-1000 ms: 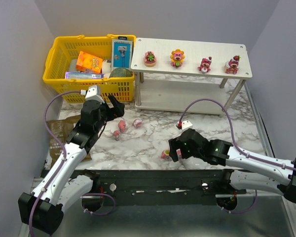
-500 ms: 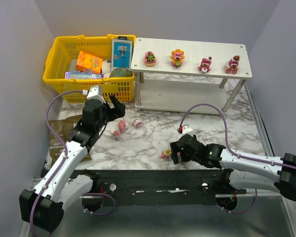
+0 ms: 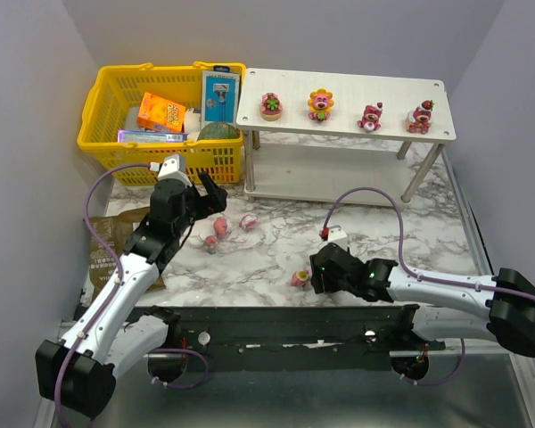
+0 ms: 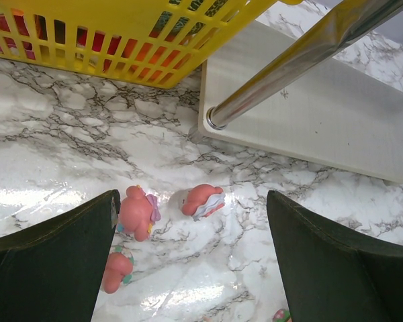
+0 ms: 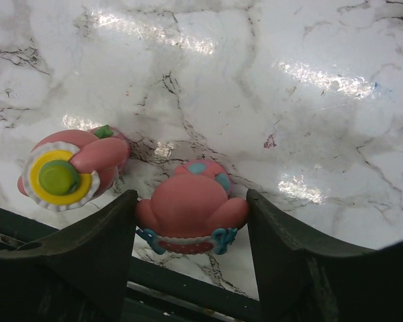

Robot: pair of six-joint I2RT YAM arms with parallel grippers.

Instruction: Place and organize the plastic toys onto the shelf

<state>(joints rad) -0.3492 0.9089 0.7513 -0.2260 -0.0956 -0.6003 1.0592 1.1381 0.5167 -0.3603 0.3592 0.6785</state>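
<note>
While the yellow mesh basket [image 3: 107, 107] with its packaged goods stands at eleven o'clock on the marble desk [image 3: 276, 241], the left fingers [image 4: 54, 261] hover spread wide with nothing between them. Below them lie three loose toys: a pink bear figurine [image 4: 138, 213], a rounded pink toy [image 4: 203, 200] at two o'clock from it, and a third pink toy [image 4: 117, 270] at seven o'clock, beside one finger.

Near six o'clock of the desk, the right fingers [image 5: 87, 255] press on both sides of a pink figurine with blue bows [image 5: 191, 208], which rests on the marble. A round pink toy with a yellow and green disc [image 5: 70, 168] lies just beside it at ten o'clock.

At one o'clock the white shelf [image 3: 339, 89] carries a row on its top tier: a first pink toy [image 3: 271, 106], a yellow-petalled bear [image 3: 320, 103], a third pink bear [image 3: 370, 117] and a fourth pink bear [image 3: 419, 117].
</note>
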